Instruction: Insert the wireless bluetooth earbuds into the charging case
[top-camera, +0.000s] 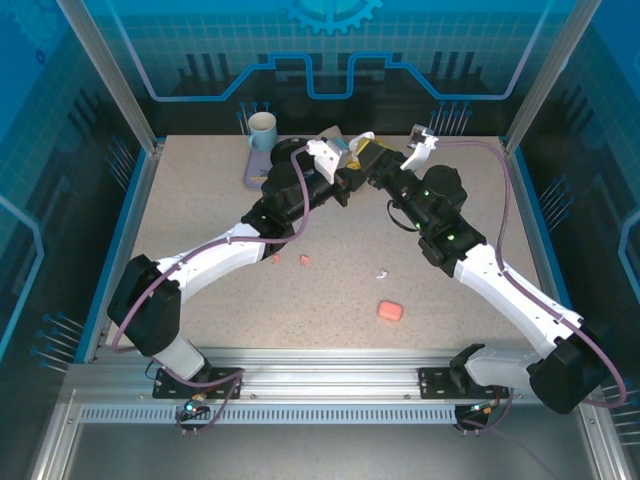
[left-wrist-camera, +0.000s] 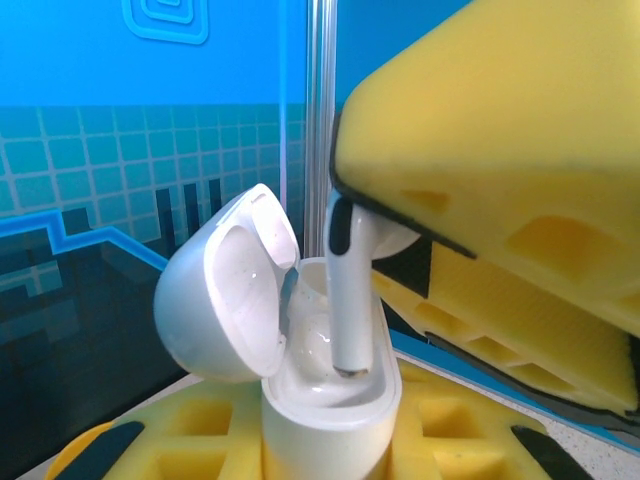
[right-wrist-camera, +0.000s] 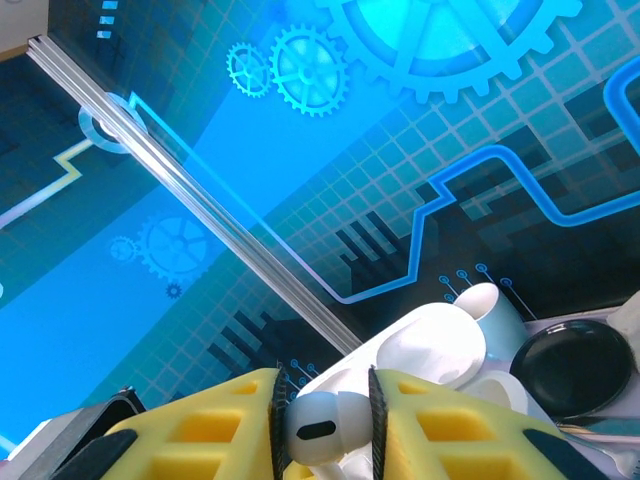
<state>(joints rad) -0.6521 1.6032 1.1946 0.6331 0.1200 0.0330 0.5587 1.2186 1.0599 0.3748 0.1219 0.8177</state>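
Observation:
My left gripper (left-wrist-camera: 330, 445) is shut on the base of a white charging case (left-wrist-camera: 335, 400), held upright with its lid (left-wrist-camera: 225, 290) swung open to the left. A white earbud (left-wrist-camera: 350, 300) hangs stem-down, its tip inside the case's right-hand well. My right gripper (right-wrist-camera: 325, 432) is shut on that earbud's head (right-wrist-camera: 322, 425), with the case (right-wrist-camera: 430, 350) just beyond it. Both grippers meet above the table's back middle, left gripper (top-camera: 345, 160) beside right gripper (top-camera: 372, 160). On the table lie two salmon-pink earbuds (top-camera: 276, 258) (top-camera: 304, 260) and another white earbud (top-camera: 381, 272).
A salmon-pink case (top-camera: 390, 311) lies shut on the near right of the table. A mug (top-camera: 262, 130) stands on a small tray (top-camera: 256, 172) at the back left, close to the left arm. A black dish (right-wrist-camera: 575, 365) shows beside the mug (right-wrist-camera: 495, 310).

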